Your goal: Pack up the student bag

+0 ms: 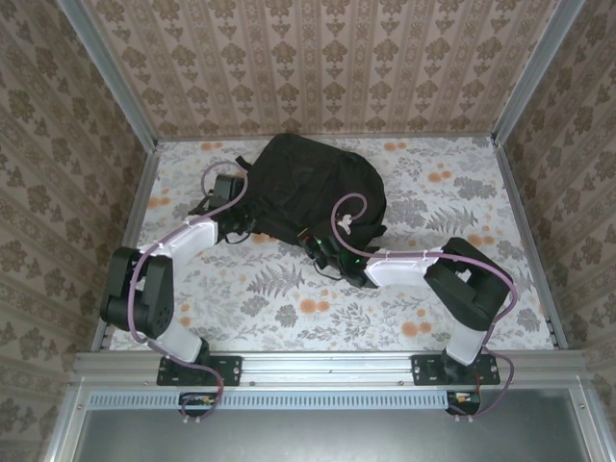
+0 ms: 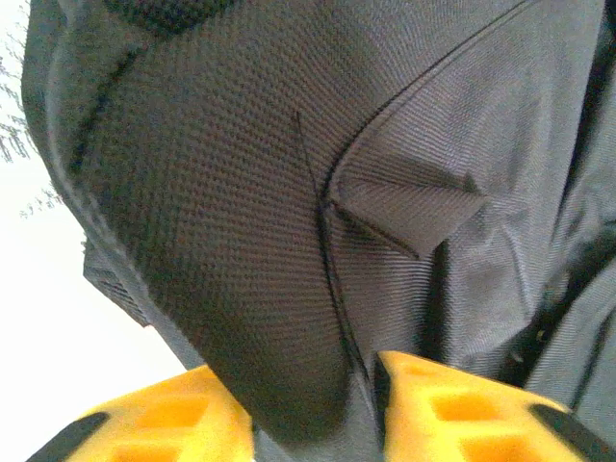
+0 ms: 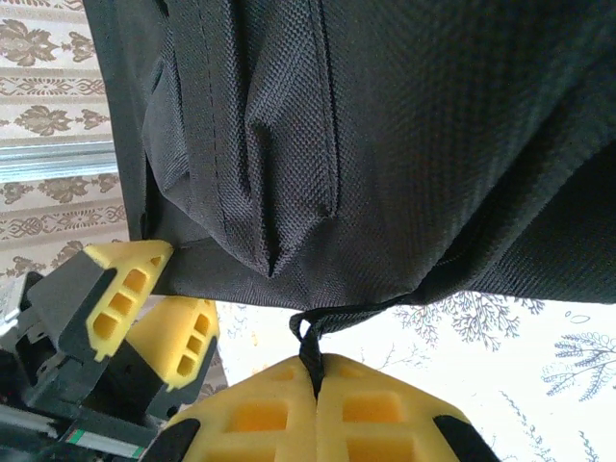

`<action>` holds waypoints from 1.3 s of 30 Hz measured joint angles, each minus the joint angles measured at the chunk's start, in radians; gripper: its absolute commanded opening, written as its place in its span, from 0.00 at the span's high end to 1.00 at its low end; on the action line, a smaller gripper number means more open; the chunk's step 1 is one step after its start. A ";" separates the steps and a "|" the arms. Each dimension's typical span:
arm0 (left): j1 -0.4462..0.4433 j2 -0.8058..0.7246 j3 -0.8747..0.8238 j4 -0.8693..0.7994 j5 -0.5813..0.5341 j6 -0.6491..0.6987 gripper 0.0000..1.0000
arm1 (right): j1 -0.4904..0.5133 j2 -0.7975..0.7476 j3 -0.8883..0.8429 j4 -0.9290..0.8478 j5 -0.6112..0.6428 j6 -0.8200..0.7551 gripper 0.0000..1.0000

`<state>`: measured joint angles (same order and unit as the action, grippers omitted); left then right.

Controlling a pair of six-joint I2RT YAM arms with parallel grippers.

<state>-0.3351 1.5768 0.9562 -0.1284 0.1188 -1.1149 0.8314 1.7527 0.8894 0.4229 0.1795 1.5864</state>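
Observation:
The student bag, a big black fabric backpack, lies at the back middle of the flowered table. My left gripper is at the bag's left edge. In the left wrist view its yellow fingers stand either side of a fold of the bag's fabric, which fills the gap between them. My right gripper is at the bag's near edge. It is shut on a thin black strap loop hanging from the bag's lower seam, pinched between the closed jaws of the right gripper. The left gripper also appears in the right wrist view, beside the bag's corner.
The flowered table top stretches in front of the bag between the two arms. Patterned walls with metal posts close off the back and both sides. A metal rail runs along the near edge.

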 measured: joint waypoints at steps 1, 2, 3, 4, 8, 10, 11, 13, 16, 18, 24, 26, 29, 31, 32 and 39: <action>0.000 0.001 0.000 -0.002 -0.007 0.006 0.84 | -0.001 -0.003 0.000 0.000 -0.002 0.001 1.00; 0.000 0.001 0.002 -0.002 -0.012 0.007 0.89 | -0.002 -0.008 -0.001 -0.002 -0.004 0.004 1.00; 0.000 0.001 0.005 -0.002 -0.018 0.012 0.94 | -0.003 -0.016 -0.002 -0.004 -0.003 0.006 1.00; 0.000 0.001 0.011 -0.003 -0.023 0.015 0.99 | -0.004 -0.028 -0.002 -0.007 -0.003 0.007 1.00; 0.004 0.000 0.026 -0.009 -0.038 0.028 1.00 | -0.009 -0.076 -0.003 -0.027 -0.003 0.008 1.00; 0.008 0.000 0.030 -0.010 -0.040 0.031 1.00 | -0.010 -0.097 -0.013 -0.039 -0.003 0.011 1.00; 0.010 0.000 0.030 -0.010 -0.040 0.031 1.00 | -0.011 -0.105 -0.019 -0.046 -0.003 0.011 1.00; 0.015 0.000 0.030 -0.010 -0.038 0.031 1.00 | -0.012 -0.116 -0.030 -0.061 -0.003 0.011 1.00; 0.017 0.000 0.030 -0.010 -0.038 0.031 1.00 | -0.016 -0.124 -0.040 -0.078 -0.003 0.011 1.00; 0.017 0.000 0.030 -0.010 -0.038 0.031 1.00 | -0.016 -0.129 -0.043 -0.090 -0.003 0.011 1.00; 0.031 -0.005 0.023 -0.007 -0.036 0.031 1.00 | -0.023 -0.149 -0.057 -0.102 -0.003 0.012 1.00; 0.039 -0.012 0.019 -0.007 -0.035 0.031 1.00 | -0.028 -0.166 -0.064 -0.117 -0.003 0.011 1.00; 0.050 -0.021 0.019 -0.009 -0.033 0.031 1.00 | -0.031 -0.195 -0.072 -0.132 -0.003 0.010 1.00; 0.057 -0.022 0.019 -0.010 -0.034 0.031 1.00 | -0.033 -0.219 -0.083 -0.139 -0.003 0.010 1.00; 0.060 -0.022 0.019 -0.010 -0.034 0.031 1.00 | -0.035 -0.228 -0.089 -0.141 -0.003 0.010 1.00; 0.070 -0.023 0.019 -0.010 -0.036 0.031 1.00 | -0.073 -0.311 -0.140 -0.199 0.001 -0.012 1.00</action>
<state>-0.2653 1.5543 0.9752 -0.1387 0.0826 -1.0836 0.7586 1.4418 0.7498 0.2237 0.1802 1.5745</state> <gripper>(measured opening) 0.049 0.059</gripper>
